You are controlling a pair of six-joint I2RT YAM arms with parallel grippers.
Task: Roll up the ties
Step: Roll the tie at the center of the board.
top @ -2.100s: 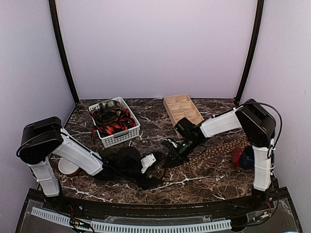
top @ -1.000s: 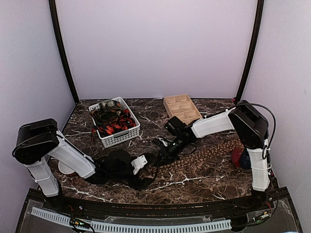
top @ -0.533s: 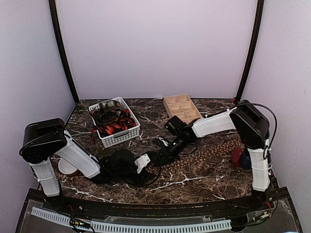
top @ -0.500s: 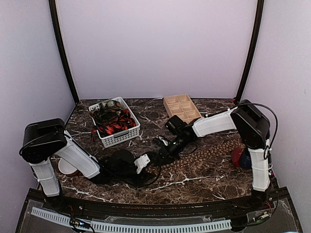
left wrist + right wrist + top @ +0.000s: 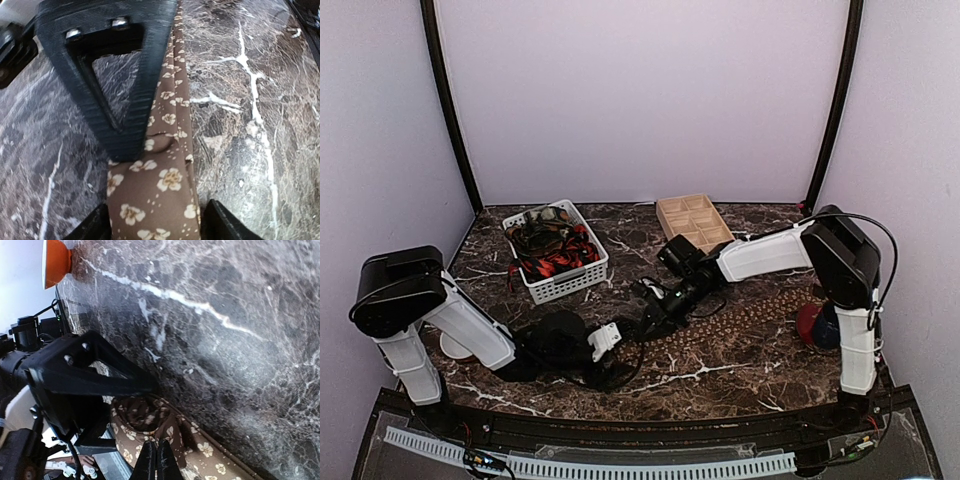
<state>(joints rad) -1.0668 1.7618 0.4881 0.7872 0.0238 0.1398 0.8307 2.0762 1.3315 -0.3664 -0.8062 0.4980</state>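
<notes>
Both tools shifted left along the worktop. Now the left tool is open around the tie; the right tool is pinched shut on it. Keep fabric taut, turns square.

Brown tie — lower end off-frame

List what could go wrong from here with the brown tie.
1. The left gripper and right gripper are both at the tie very close together, so they may collide on the next turn.
2. Only a small fold is held; it might slip out.
3. The rest of it lies loose along the table; it may drag or twist.
</notes>
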